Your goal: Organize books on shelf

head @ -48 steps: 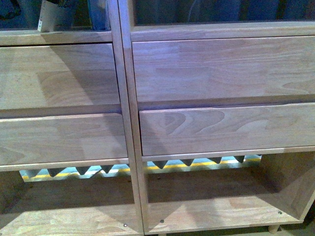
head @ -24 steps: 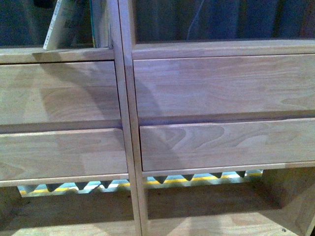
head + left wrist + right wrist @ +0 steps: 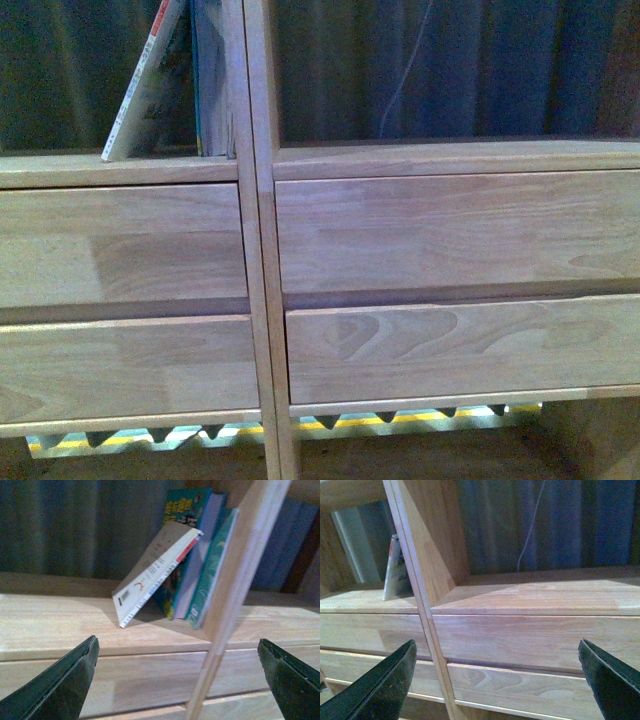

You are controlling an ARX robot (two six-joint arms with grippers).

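- The white paperback (image 3: pixel 157 572) leaned against upright books (image 3: pixel 192 555) beside the shelf (image 3: pixel 450 235) divider, needing straightening.
- Left gripper (image 3: pixel 177 680) and right gripper (image 3: pixel 497 680) gaped, holding nothing.

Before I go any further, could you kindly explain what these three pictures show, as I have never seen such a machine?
It is a robot with two arms, each ending in a two-fingered gripper, facing a light wooden shelf.

The front picture comes from a camera on its body; neither arm shows there. The other two come from cameras on its wrists.

In the left wrist picture, the dark wedges at the lower corners are the fingers of the left gripper, spread open and holding nothing. The right gripper is the same.

In the left column, a thin white magazine leans tilted against upright books, the teal-edged book being nearest the divider. The right column's board looks bare.
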